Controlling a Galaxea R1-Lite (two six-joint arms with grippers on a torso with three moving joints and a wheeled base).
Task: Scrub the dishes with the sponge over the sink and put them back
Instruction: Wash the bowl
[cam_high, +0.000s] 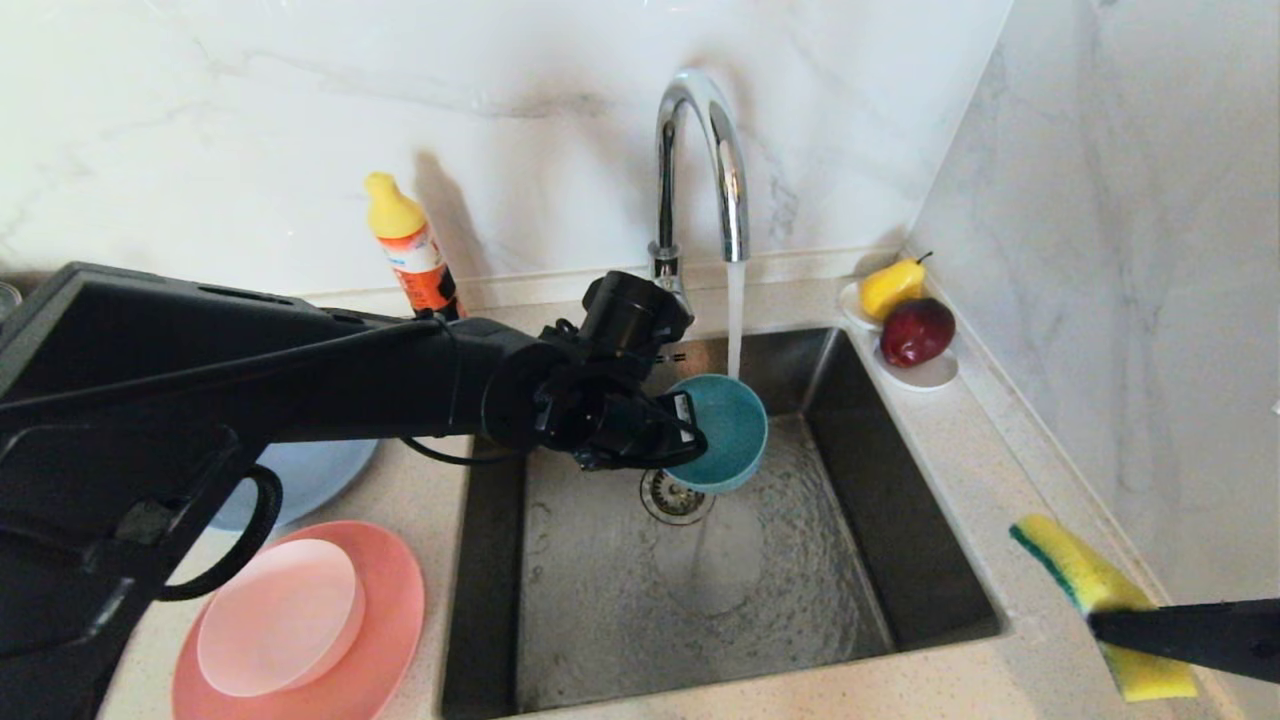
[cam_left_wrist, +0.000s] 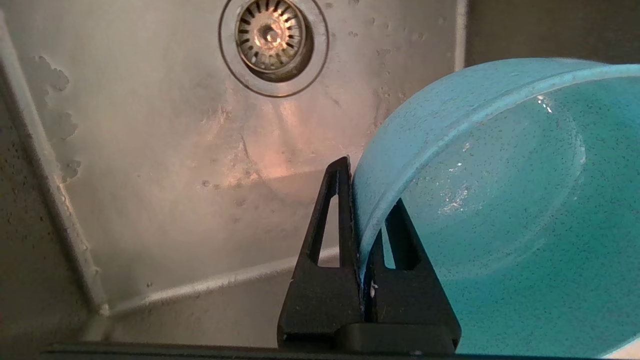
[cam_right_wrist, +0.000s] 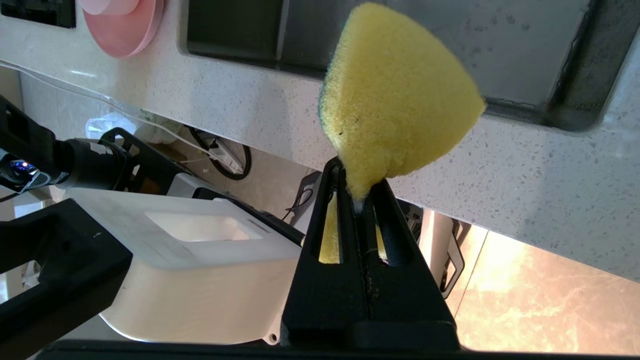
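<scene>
My left gripper (cam_high: 690, 432) (cam_left_wrist: 370, 184) is shut on the rim of the teal bowl (cam_high: 725, 430) (cam_left_wrist: 500, 200). It holds the bowl tilted over the sink (cam_high: 900, 520) (cam_left_wrist: 150, 150), beside the running water and above the drain strainer (cam_high: 672, 495) (cam_left_wrist: 272, 35). At the counter's front right corner my right gripper (cam_high: 1100, 625) (cam_right_wrist: 357, 185) is shut on the yellow sponge (cam_high: 1080, 580) (cam_right_wrist: 395, 90), green side outward. Left of the sink lie the salmon-pink plate (cam_high: 395, 620), with the pale pink bowl (cam_high: 280, 615) on it, and the grey-blue plate (cam_high: 310, 470), partly hidden by my left arm.
The chrome faucet (cam_high: 700, 150) pours water into the basin. An orange detergent bottle (cam_high: 410, 250) stands at the back left. A white dish (cam_high: 925, 375) with a pear and an apple sits at the back right corner. Marble walls close the back and right.
</scene>
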